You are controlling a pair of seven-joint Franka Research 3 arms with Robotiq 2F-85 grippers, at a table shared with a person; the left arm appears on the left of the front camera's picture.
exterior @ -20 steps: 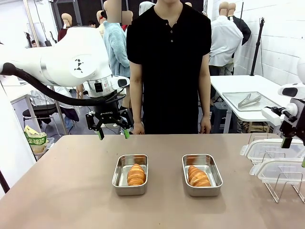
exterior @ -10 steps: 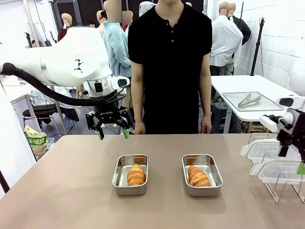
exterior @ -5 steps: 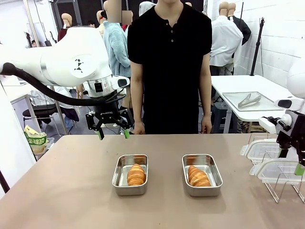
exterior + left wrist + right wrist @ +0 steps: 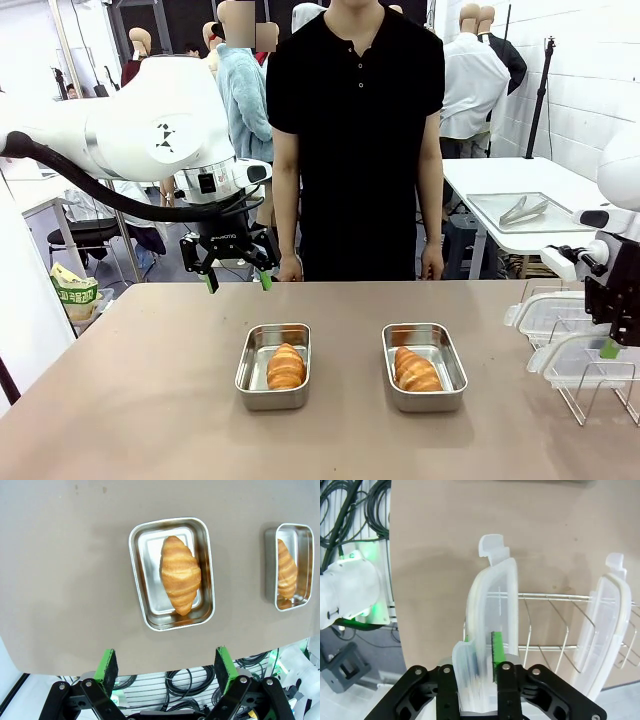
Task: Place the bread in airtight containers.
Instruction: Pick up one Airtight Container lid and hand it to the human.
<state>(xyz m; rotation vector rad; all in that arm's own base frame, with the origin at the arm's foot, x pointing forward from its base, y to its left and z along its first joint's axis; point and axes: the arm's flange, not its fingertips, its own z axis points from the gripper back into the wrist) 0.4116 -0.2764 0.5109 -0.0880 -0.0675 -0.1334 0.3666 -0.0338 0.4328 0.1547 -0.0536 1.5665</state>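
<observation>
A: Where is the bread (image 4: 286,366) now?
B: It lies in the tins, the left roll (image 4: 287,362) in the left tin (image 4: 247,372) and the right roll (image 4: 416,369) in the right tin (image 4: 456,372), in the middle of the worktop (image 4: 130,400). Neither tin has a cover on it
A: And the hands?
B: The right hand (image 4: 487,652) is at the wire rack (image 4: 547,596) at the right edge, its fingers clamped on the near lid (image 4: 492,605), which stands upright there. The left hand (image 4: 239,281) hovers over the far left of the worktop, fingers apart, holding nothing
A: How to lift the lid well?
B: I think it should go straight up out of the rack, so that the rim does not catch a wire or tip the second lid (image 4: 607,625) beside it. The grip is on a thin edge, so the lid may swing; move slowly, turn it flat only above the right tin, then press it down evenly
</observation>
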